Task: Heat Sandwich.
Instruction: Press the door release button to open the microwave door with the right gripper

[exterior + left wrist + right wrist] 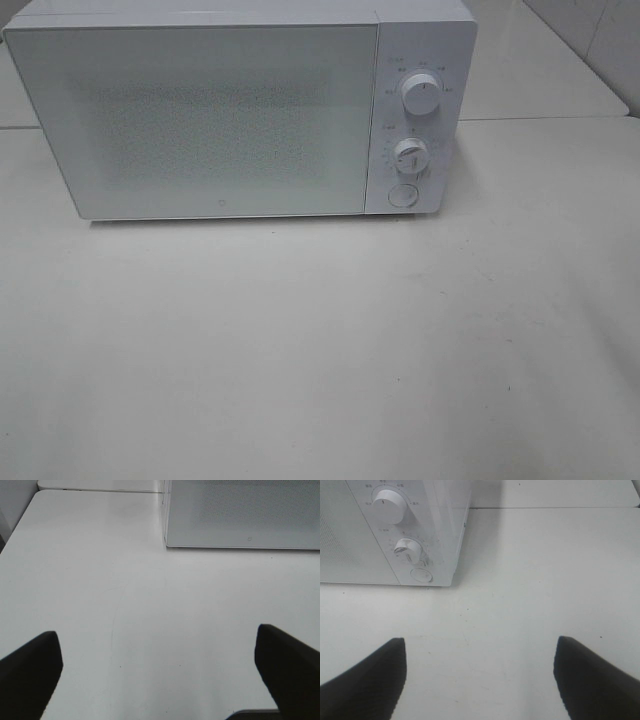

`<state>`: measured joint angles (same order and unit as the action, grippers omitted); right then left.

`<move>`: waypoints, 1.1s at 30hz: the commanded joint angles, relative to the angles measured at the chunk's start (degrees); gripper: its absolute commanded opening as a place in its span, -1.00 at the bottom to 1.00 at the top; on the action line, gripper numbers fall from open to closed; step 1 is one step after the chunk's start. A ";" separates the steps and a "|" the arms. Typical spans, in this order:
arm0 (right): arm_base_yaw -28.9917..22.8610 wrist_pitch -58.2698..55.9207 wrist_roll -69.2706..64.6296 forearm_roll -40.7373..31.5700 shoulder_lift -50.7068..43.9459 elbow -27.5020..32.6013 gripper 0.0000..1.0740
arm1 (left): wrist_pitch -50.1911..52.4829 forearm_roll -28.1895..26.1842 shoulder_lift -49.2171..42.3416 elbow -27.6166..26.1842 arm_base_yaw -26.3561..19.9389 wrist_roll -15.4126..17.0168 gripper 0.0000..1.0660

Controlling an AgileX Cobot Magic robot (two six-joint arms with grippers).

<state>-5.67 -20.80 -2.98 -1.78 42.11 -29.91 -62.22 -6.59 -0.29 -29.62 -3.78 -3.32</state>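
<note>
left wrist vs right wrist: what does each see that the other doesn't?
Left wrist only: the small mark on the microwave door, a rounded table corner, and the left end effector, open.

Right wrist only: the control panel with its upper knob, lower knob and round button, plus the right end effector, open.

Both: the white table, part of that door, and nothing between the fingers. Neither shows the sandwich.

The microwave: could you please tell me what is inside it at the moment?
The door of the microwave is shut, and its speckled white panel hides the cavity, so the contents cannot be told. Only the outside shows: two knobs and a round button.
</note>
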 commanded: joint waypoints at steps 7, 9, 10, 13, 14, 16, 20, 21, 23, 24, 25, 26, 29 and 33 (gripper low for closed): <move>0.17 11.46 -2.18 -0.29 10.31 -0.40 0.42 | 0.69 -0.52 -0.63 0.06 -0.17 0.29 0.83; 0.17 12.95 -2.23 -0.29 11.57 -0.40 0.42 | 0.69 -0.52 -0.63 0.06 -0.17 0.29 0.83; 0.17 16.16 -2.23 -0.29 14.04 -0.34 0.42 | 0.69 -0.52 -0.63 0.06 -0.17 0.29 0.83; 0.06 20.05 -2.23 -0.29 16.27 0.23 0.42 | 0.69 -0.52 -0.63 0.06 -0.17 0.29 0.83; 0.00 25.27 -2.23 -0.29 18.62 1.26 0.42 | 0.69 -0.52 -0.63 0.06 -0.17 0.29 0.83; 0.00 29.62 -2.18 -0.29 20.68 2.29 0.42 | 0.69 -0.52 -0.63 0.06 -0.17 0.29 0.83; 0.00 38.27 -0.92 -0.29 24.29 4.35 0.42 | 0.69 -0.52 -0.63 0.06 -0.17 0.29 0.83; 0.00 40.51 -0.63 -0.34 25.15 4.93 0.42 | 0.69 -0.52 -0.63 0.06 -0.17 0.29 0.83; 0.00 42.11 -0.17 -0.52 25.78 5.27 0.42 | 0.69 -0.52 -0.63 0.06 -0.17 0.29 0.83; -0.86 45.26 1.43 -2.41 27.27 6.07 0.42 | 0.69 -0.52 -0.63 0.06 -0.17 0.29 0.83; -1.49 46.70 2.98 -3.95 27.79 6.36 0.42 | 0.69 -0.52 -0.63 0.06 -0.17 0.29 0.83; -2.46 47.96 5.04 -5.44 28.42 6.59 0.42 | 0.69 -0.52 -0.63 0.06 -0.17 0.29 0.83; -6.07 51.57 10.77 -11.06 30.54 6.99 0.42 | 0.69 -0.52 -0.63 0.06 -0.17 0.29 0.83; -11.40 55.86 16.90 -19.02 33.52 6.99 0.42 | 0.69 -0.52 -0.63 0.06 -0.17 0.29 0.83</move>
<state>-15.36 32.49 10.49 -17.25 74.89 -23.03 -62.22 -6.59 -0.29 -29.62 -3.78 -3.32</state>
